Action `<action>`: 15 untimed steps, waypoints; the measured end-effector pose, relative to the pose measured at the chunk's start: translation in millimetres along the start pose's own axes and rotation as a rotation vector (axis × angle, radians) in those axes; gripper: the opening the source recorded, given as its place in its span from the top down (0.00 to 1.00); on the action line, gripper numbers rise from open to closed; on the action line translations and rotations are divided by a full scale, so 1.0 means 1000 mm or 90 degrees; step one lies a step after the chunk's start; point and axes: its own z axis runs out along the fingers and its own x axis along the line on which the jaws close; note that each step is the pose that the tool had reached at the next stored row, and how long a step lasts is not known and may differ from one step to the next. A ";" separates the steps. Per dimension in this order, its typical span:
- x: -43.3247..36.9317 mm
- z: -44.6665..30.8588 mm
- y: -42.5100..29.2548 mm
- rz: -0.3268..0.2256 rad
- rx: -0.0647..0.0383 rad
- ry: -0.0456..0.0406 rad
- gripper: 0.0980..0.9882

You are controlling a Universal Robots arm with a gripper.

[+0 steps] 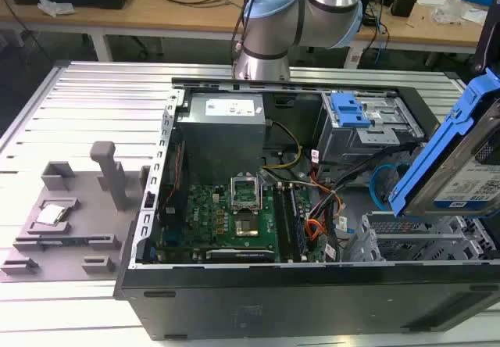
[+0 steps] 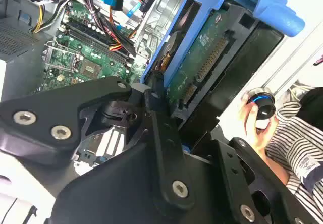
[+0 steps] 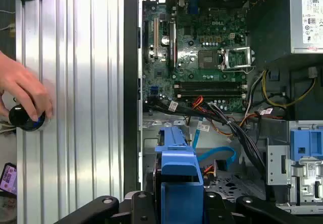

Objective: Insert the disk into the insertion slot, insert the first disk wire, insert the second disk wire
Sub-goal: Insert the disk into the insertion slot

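Note:
The disk (image 1: 461,167), a silver drive in a bright blue carrier, hangs tilted above the open computer case at the exterior view's right. My gripper (image 3: 180,206) is shut on it, black fingers (image 3: 144,204) pressing the carrier's sides. In the second wrist view the disk (image 2: 212,57) shows its green circuit-board underside. Just below it lies the insertion slot (image 1: 422,241), a low grey perforated cage; the disk is above it, not inside. A loose blue cable (image 3: 222,156) loops beside the cage, next to a bundle of coloured wires (image 3: 227,123).
The taller grey bay with a blue clip (image 1: 349,112) stands behind the cage. Motherboard (image 1: 234,214) and power supply (image 1: 226,132) occupy the case's left part in the exterior view. A person's hand (image 3: 22,93) rests on a black knob on the ribbed aluminium table (image 3: 75,82), outside the case wall.

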 end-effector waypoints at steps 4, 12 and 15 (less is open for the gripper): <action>-0.0004 0.0002 -0.0054 0.000 0.000 0.0001 0.71; -0.0010 0.0016 -0.0151 0.000 0.000 0.0002 0.71; -0.0021 0.0022 -0.0206 0.000 0.000 0.0006 0.71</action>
